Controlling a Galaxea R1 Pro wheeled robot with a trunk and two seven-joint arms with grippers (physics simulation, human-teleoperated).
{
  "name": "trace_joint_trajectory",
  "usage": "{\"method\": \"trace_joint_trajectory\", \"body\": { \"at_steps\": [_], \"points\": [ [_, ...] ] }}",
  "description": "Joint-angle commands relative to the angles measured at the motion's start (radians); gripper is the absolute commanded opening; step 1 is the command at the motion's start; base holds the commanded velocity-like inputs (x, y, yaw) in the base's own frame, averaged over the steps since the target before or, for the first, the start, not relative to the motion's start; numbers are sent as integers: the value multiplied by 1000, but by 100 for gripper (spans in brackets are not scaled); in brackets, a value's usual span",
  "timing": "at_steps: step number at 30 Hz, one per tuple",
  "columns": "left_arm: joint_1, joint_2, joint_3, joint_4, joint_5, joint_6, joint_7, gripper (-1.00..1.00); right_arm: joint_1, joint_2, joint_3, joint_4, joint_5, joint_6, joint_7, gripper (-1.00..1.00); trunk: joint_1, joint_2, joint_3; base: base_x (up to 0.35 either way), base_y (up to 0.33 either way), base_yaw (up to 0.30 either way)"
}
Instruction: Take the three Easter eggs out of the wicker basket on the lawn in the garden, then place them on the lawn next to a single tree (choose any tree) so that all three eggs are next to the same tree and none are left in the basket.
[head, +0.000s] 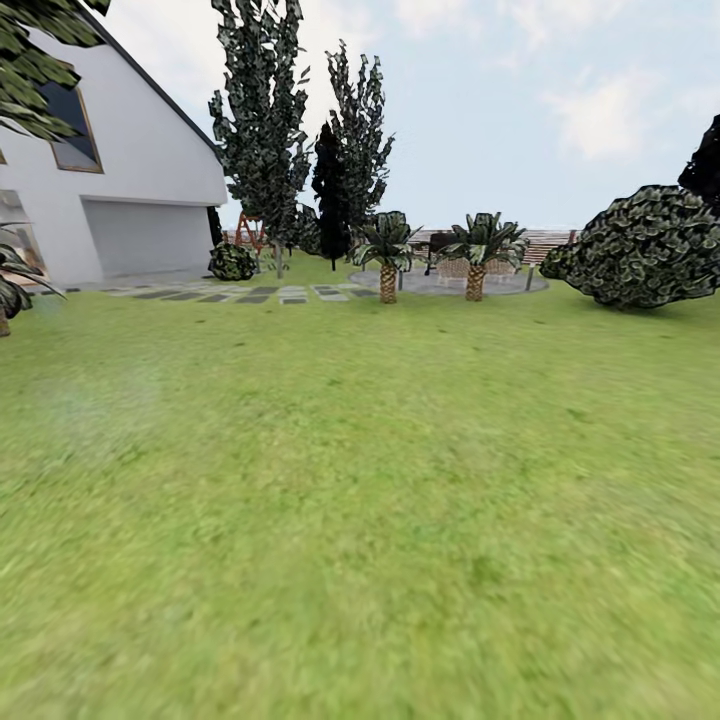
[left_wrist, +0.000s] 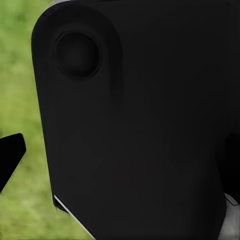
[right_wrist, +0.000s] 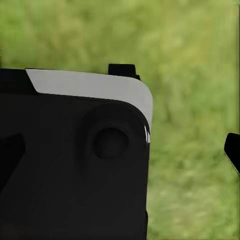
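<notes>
The lawn (head: 360, 500) spreads wide and flat ahead of me in the head view. The Easter eggs and the wicker basket are out of view. In the left wrist view my left gripper (left_wrist: 120, 155) hangs in front of a black part of my own body, with one dark fingertip (left_wrist: 10, 157) over grass at the frame's edge. My right gripper (right_wrist: 120, 152) also looks past a black and white body panel (right_wrist: 90, 90) onto grass, its fingertips (right_wrist: 232, 150) far apart with nothing between them.
A white house (head: 130, 200) stands at the far left, with stepping stones (head: 250, 293) in front. Tall narrow dark-leaved poplars (head: 265, 130) rise behind. Two small palms (head: 388, 255) flank a paved round patch (head: 450, 283). A big round bush (head: 645, 245) sits at right.
</notes>
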Motion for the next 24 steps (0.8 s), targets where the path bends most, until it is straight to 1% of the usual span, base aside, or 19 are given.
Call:
{"method": "trace_joint_trajectory", "body": {
  "at_steps": [1, 17, 24],
  "points": [
    [1, 0, -1, -2, 0, 0, -1, 100, 0, 0, 1, 0, 2, 1, 1, 100, 1, 0, -1, 340, 0, 0],
    [1, 0, -1, -2, 0, 0, -1, 100, 0, 0, 1, 0, 2, 1, 0, 100, 1, 0, -1, 340, 0, 3],
    [1, 0, 0, -2, 0, 0, -1, 100, 0, 0, 1, 0, 1, 2, -1, 100, 1, 0, -1, 340, 0, 216]
  ]
}}
